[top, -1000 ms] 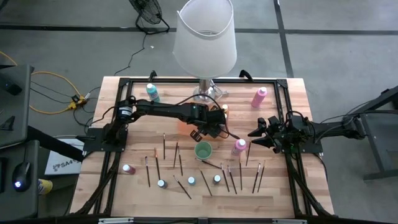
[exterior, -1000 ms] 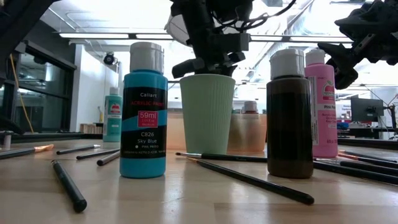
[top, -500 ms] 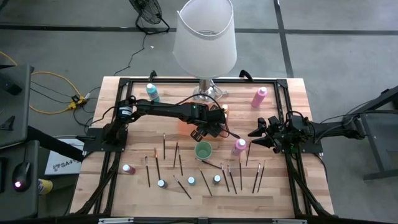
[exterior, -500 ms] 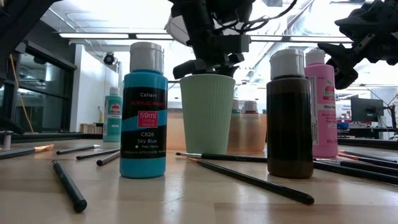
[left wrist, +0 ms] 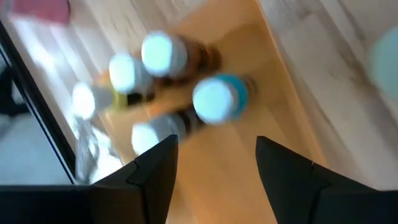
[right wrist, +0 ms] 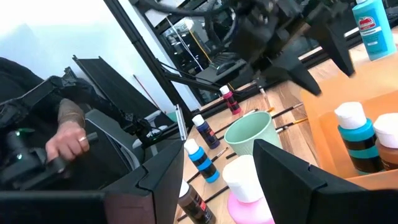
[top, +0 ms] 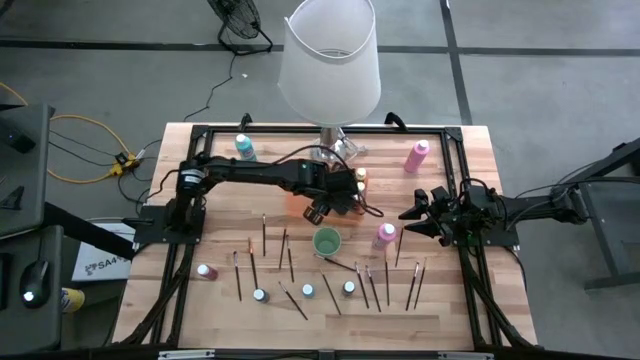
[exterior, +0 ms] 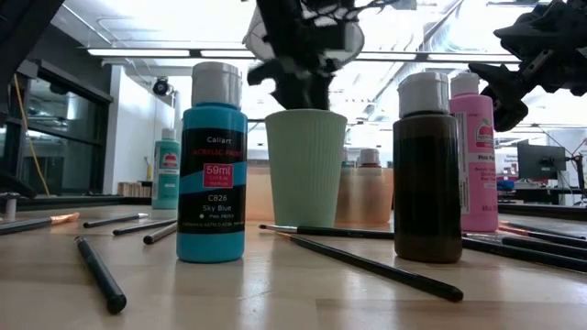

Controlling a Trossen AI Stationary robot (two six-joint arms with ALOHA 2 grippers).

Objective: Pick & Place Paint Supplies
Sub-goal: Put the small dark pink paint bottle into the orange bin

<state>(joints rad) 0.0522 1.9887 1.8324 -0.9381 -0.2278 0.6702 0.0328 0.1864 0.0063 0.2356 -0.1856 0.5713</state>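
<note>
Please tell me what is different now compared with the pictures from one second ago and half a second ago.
The left gripper has risen a little above the orange tray of small paint bottles; its fingers stand open with nothing between them. No item visibly changed hands. The right gripper stayed beside the pink bottle, open. The cup, the bottles and the brushes on the table lie as before.

Left pincer [top: 322, 207] open at mid-table; right pincer [top: 412, 222] open, hovering alongside.
</note>
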